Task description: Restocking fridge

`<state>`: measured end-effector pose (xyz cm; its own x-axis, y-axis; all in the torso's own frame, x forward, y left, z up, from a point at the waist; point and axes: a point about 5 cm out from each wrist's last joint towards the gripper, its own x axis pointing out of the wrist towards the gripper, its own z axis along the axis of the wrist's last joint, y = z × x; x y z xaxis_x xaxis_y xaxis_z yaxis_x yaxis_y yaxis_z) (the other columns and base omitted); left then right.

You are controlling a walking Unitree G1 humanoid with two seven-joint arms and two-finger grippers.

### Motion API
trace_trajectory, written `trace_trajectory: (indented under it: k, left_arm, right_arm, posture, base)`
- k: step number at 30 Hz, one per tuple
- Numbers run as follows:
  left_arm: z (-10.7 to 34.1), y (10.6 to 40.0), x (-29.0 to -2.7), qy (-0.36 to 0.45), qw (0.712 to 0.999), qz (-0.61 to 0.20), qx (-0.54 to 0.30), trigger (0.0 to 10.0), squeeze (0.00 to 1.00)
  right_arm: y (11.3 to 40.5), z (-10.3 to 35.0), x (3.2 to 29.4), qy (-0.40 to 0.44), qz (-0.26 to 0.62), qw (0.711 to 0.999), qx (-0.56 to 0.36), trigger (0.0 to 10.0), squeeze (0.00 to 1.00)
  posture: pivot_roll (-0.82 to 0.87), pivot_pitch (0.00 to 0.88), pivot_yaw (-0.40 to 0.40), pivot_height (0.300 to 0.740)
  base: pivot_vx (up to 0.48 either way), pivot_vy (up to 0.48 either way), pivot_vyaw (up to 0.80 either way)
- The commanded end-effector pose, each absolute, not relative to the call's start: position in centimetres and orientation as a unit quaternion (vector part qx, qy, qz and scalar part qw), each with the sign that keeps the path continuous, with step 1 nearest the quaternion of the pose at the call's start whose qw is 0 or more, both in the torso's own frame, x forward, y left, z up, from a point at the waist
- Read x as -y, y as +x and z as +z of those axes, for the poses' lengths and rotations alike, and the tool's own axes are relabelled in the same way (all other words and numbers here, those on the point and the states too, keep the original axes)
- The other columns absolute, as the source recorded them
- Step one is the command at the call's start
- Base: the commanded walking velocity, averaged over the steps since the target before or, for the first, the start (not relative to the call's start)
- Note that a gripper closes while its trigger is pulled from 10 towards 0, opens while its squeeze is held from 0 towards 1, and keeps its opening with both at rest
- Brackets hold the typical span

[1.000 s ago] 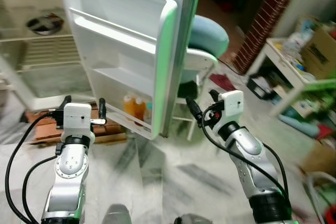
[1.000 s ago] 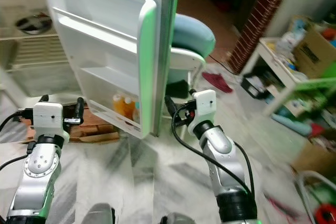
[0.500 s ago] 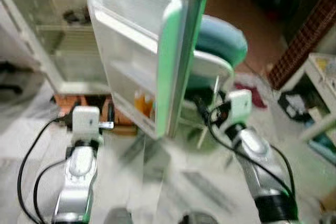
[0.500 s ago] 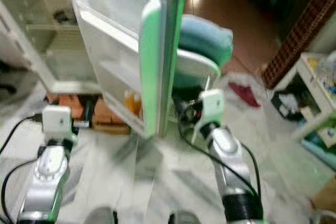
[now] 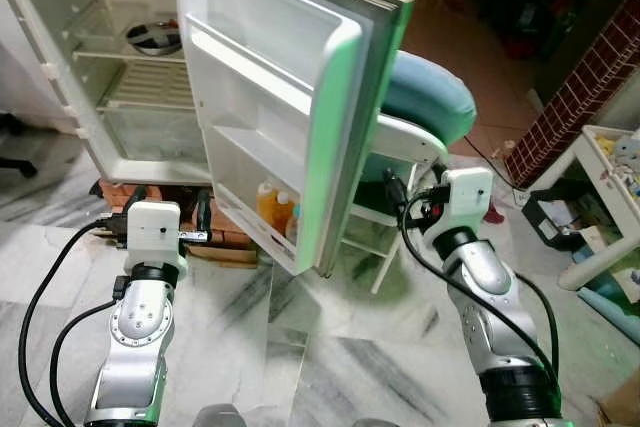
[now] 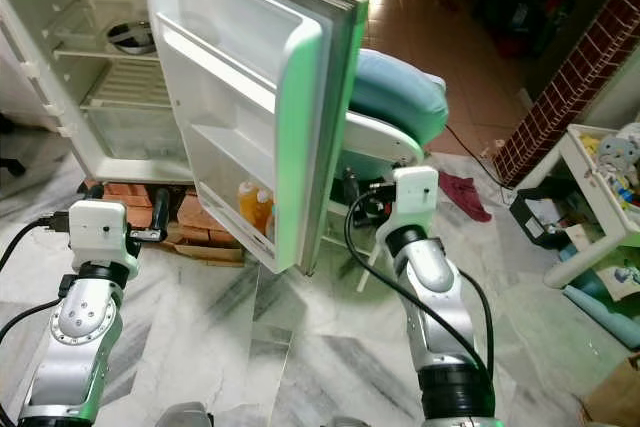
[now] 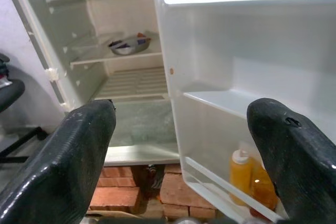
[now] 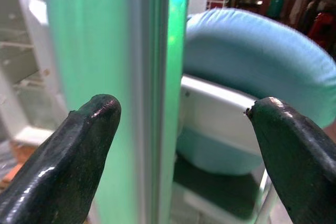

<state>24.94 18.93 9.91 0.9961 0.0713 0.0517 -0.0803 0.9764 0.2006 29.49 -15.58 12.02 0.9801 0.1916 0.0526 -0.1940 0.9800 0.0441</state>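
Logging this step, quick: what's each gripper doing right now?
Left gripper: open, empty, facing the fridge door.
Right gripper: open, empty, at the door's outer edge.

The fridge (image 5: 120,97) stood open, its white door (image 5: 290,107) swung wide toward the robot, green light tinting the door's edge. In the lowest door shelf sat two orange bottles (image 5: 276,209) side by side. A metal bowl (image 5: 155,37) rested on an upper wire shelf inside the cabinet, and bricks (image 5: 200,242) lay under the fridge base. The left gripper (image 5: 165,215) was raised before the cabinet's lower part, fingers spread apart. The right gripper (image 5: 415,190) hovered just in front of the door's outer edge, near a chair (image 5: 420,122) with a teal cushion. A white shelf unit (image 5: 605,207) stood on the marble floor (image 5: 360,357) at far right.
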Motion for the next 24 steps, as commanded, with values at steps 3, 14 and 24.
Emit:
trace_trajectory:
  k: [3, 14, 24]
  left_arm:
    - [10.1, 25.1, -18.7, 0.108, 0.993, 0.032, 0.029, 10.0, 0.00]
    - [9.6, 24.9, -19.2, 0.100, 0.994, 0.052, 0.009, 10.0, 0.00]
    - [8.9, 23.6, -20.0, 0.099, 0.993, 0.066, -0.016, 10.0, 0.00]
  right_arm:
    - [29.8, 12.1, 16.7, 0.020, 0.074, 0.997, 0.027, 10.0, 0.00]
    - [30.0, 12.4, 16.3, 0.013, 0.082, 0.996, 0.040, 10.0, 0.00]
    - [30.6, 12.5, 16.2, 0.015, 0.091, 0.995, 0.044, 10.0, 0.00]
  posture:
    - [0.03, 0.030, -0.076, 0.740]
    - [0.04, 0.038, -0.084, 0.740]
    - [0.05, 0.050, -0.078, 0.740]
  base:
    - [0.311, 0.000, 0.00]
    - [0.085, 0.000, 0.13]
    - [0.000, 0.000, 0.75]
